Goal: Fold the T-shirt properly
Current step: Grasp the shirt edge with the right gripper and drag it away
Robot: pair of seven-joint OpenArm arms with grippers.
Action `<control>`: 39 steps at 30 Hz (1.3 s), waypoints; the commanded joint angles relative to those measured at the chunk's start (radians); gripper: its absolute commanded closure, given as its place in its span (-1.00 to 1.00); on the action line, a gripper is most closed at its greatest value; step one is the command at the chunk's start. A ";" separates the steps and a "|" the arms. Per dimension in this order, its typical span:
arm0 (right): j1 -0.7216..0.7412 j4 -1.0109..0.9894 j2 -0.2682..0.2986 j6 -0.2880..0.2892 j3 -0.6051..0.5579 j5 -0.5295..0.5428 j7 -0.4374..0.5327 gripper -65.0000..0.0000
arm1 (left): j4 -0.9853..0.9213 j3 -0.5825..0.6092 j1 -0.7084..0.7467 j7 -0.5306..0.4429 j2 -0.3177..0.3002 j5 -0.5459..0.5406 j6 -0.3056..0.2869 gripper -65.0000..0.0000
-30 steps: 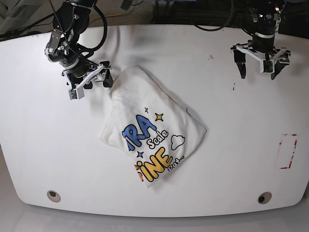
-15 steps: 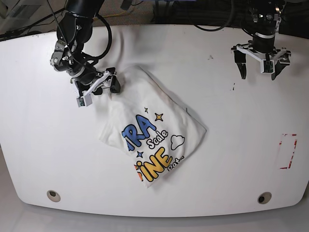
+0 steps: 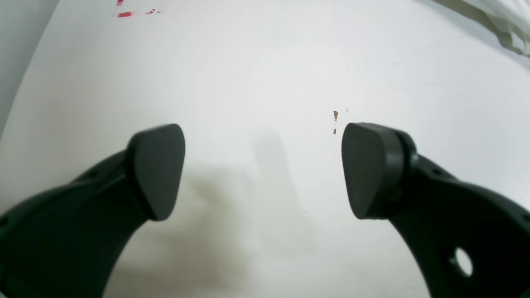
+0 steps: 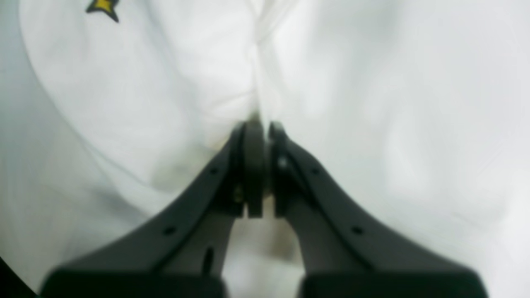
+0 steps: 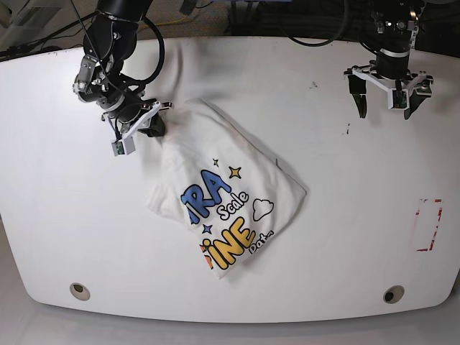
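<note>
The white T-shirt [image 5: 230,194] lies crumpled on the white table [image 5: 65,215], its blue and yellow lettering facing up. My right gripper [image 5: 157,128] sits at the shirt's upper left edge. In the right wrist view that gripper [image 4: 258,124] is shut, pinching a fold of the T-shirt [image 4: 165,82] between its fingertips. My left gripper [image 5: 387,106] hovers at the far right, well away from the shirt. Seen from the left wrist, the gripper [image 3: 263,169] is open over bare table with nothing between its fingers, and a corner of the T-shirt [image 3: 505,20] shows at the top right.
A red tape mark [image 5: 429,224] lies near the table's right edge. Two round holes [image 5: 80,291] [image 5: 393,294] sit near the front edge. A small brown speck [image 3: 335,120] marks the surface by the left gripper. Cables run behind the far edge.
The right gripper moved onto the shirt's upper left edge and shut on the cloth, bunching it slightly. The left arm has not moved.
</note>
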 commanded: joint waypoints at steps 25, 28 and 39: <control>0.480 0.273 0.224 0.011 -0.230 0.013 0.023 1.00 | 0.014 0.269 -0.024 -0.021 -0.008 0.171 0.010 -0.71; 0.544 0.271 0.250 0.011 -0.259 0.013 0.023 1.00 | 0.014 0.283 -0.024 -0.021 -0.007 0.169 0.009 -0.71; 0.877 0.263 0.333 0.010 -0.438 0.012 0.021 1.00 | 0.014 0.403 -0.045 -0.021 -0.007 0.166 0.010 -0.71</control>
